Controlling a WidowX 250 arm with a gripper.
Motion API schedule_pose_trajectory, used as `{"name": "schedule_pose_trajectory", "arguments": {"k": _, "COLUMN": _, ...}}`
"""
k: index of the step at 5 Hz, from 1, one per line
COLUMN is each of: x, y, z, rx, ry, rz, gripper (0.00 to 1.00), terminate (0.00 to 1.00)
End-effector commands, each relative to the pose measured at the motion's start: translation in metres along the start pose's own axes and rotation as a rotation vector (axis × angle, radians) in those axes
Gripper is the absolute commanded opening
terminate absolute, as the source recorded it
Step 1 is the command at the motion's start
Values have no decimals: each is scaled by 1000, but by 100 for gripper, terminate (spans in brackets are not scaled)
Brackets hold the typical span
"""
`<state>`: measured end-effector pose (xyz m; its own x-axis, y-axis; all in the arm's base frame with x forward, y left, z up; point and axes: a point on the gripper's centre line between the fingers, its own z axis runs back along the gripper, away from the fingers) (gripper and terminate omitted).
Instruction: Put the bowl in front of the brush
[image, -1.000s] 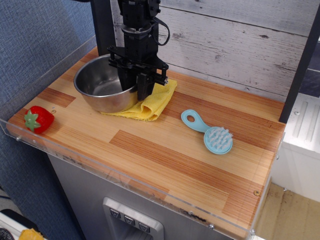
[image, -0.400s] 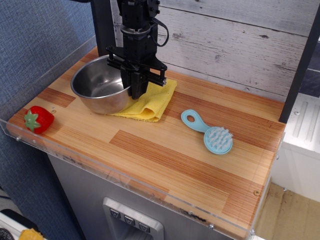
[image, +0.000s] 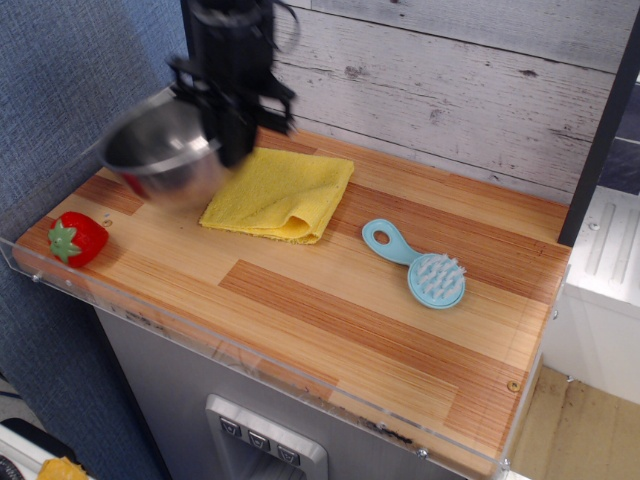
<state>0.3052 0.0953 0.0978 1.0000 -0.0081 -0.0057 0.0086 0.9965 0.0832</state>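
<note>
**Currently: bowl held off the board, far left**

Left to right in the 1 view:

- Toy strawberry (image: 76, 239): red with a green leafy cap, lying at the left end of the wooden tabletop (image: 380, 320), near the clear acrylic edge guard (image: 250, 350).
- Steel bowl (image: 160, 150): motion-blurred, tilted, opening facing up and left. It looks raised above the wood at the back-left, above and to the right of the strawberry. Red reflection on its lower left wall.
- Gripper (image: 232, 140): black, also blurred, coming down from the top of frame. Fingers are closed on the bowl's right rim; the exact contact point is smeared by blur.
- Yellow cloth (image: 280, 195): folded, flat on the wood just right of the bowl, fully uncovered. Bowl's right side sits near the cloth's left edge in the frame; can't tell if they touch.
- Brush (image: 420, 265): light blue, right of centre, well apart from the bowl. Round bristled head points toward the front-right, looped handle toward the back-left, bristles up. It's near the cloth's right corner but not touching it.
- Backdrop: whitewashed plank wall (image: 460, 90).
</note>
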Motion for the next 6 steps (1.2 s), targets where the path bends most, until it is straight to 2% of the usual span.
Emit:
{"name": "schedule_pose_trajectory", "arguments": {"k": 1, "x": -27, "y": -4, "z": 77, "rx": -21, "ry": -138, "rz": 11, "gripper": 0, "terminate": 0}}
{"name": "schedule_pose_trajectory", "arguments": {"k": 2, "x": -42, "y": -44, "z": 82, "rx": -60, "ry": -146, "rz": -53, "gripper": 0, "terminate": 0}}
{"name": "schedule_pose_trajectory", "arguments": {"k": 3, "x": -56, "y": -77, "z": 78, "rx": -68, "ry": -141, "rz": -100, "gripper": 0, "terminate": 0}}
{"name": "schedule_pose_trajectory", "arguments": {"k": 4, "x": -71, "y": -100, "z": 64, "rx": -54, "ry": -110, "rz": -134, "gripper": 0, "terminate": 0}}
{"name": "schedule_pose_trajectory", "arguments": {"k": 5, "x": -89, "y": -115, "z": 35, "rx": -60, "ry": -56, "rz": -162, "gripper": 0, "terminate": 0}}
{"name": "schedule_pose_trajectory", "arguments": {"k": 6, "x": -98, "y": -124, "z": 18, "rx": -62, "ry": -32, "rz": -182, "gripper": 0, "terminate": 0}}
